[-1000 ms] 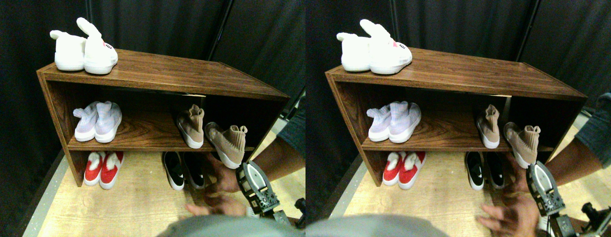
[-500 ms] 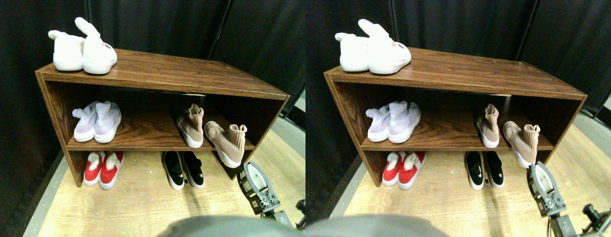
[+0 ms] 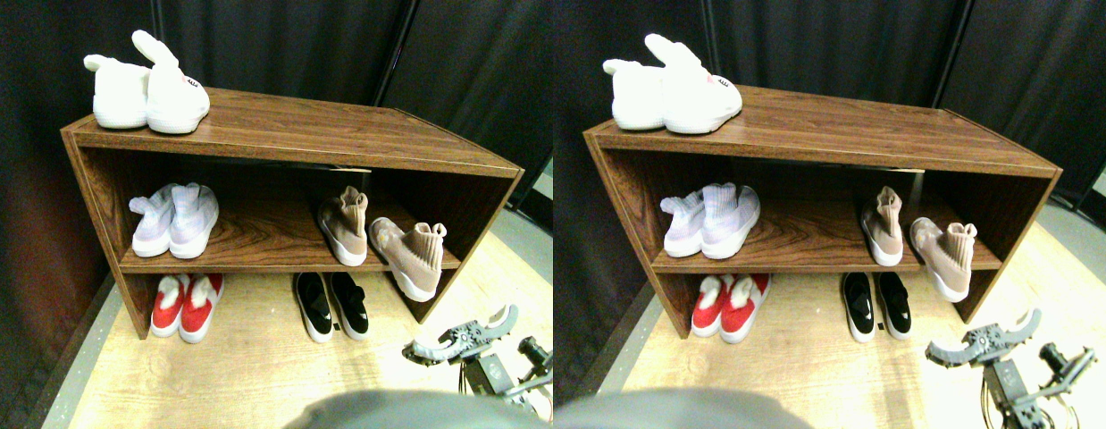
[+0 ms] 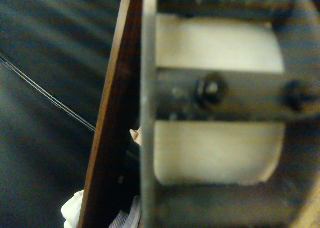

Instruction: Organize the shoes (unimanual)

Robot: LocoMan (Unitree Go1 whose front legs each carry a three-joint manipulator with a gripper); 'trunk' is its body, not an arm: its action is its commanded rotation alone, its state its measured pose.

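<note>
In the lower right of the left half, the end effector (image 3: 464,338) hangs low over the pale wood floor (image 3: 249,366), just in front of the shelf's right end. Its jaws stand spread wide and hold nothing. The wrist view shows only the jaw frame close up, a brown shelf edge (image 4: 112,113) and slivers of light shoes beyond it.

Just past it, on the floor under the shelf (image 3: 285,134), two pairs lie side by side: black slip-ons (image 3: 331,307) at centre and red shoes (image 3: 188,306) at lower left. Each pair is together, toes pointing out, so these look settled.

On the middle board, the lilac pair (image 3: 174,220) at left sits neatly, shoes touching. At right are the tan sneakers. One tan sneaker (image 3: 343,226) stands squarely on the board. The other tan sneaker (image 3: 410,258) is twisted away from it, and its toe hangs over the front edge. This is the one pair out of order.

Farthest away, in the upper left, a white pair (image 3: 146,89) rests on the top board, shoes touching.

By this showing, four pairs are done. What seems left is the skewed tan sneaker, which likely needs pushing back and turning parallel to its mate. The end effector is near it, though lower and not yet touching it.
</note>
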